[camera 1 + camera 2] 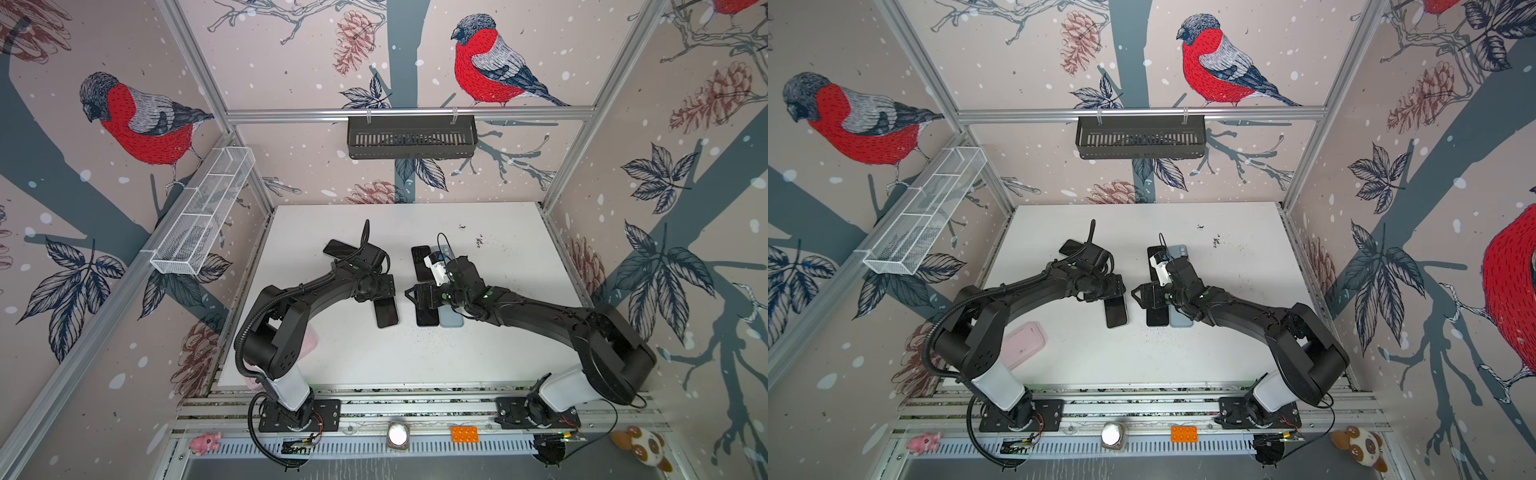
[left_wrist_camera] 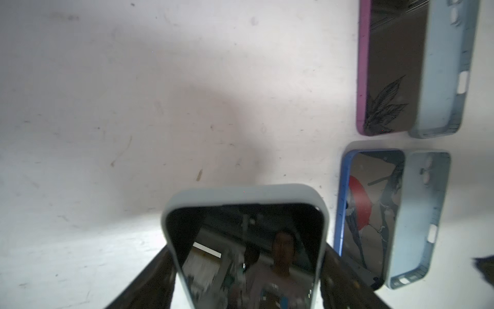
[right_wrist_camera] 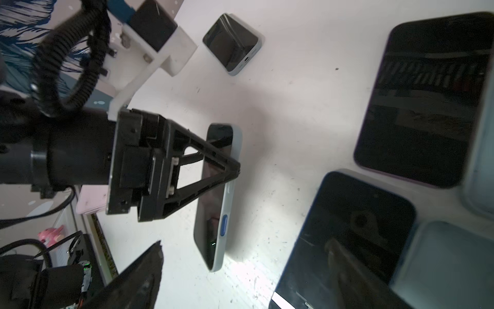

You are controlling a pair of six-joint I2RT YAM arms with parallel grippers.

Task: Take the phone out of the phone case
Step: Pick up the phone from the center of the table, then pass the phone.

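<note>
Plainly, the left claw [image 2: 247,252] clamps the case [image 2: 240,194] by its 2 sides, pinning the phone [image 3: 216,198] inside; the right claw [image 1: 415,296], spread empty, could just drag both along.

No readable text — nothing legible anywhere.

At mid-tabletop [image 1: 1225,332] the left pincer [image 1: 1111,291] sits over the far end of a phone [image 1: 1117,313]. Facing it, a little apart, the right pincer [image 1: 1142,296] sits over a second phone [image 1: 1157,318] that lies against a blue case [image 1: 1181,319]. A pink case [image 1: 1024,341] lies near the left edge, partly hidden by the left arm [image 1: 1017,291].
</note>
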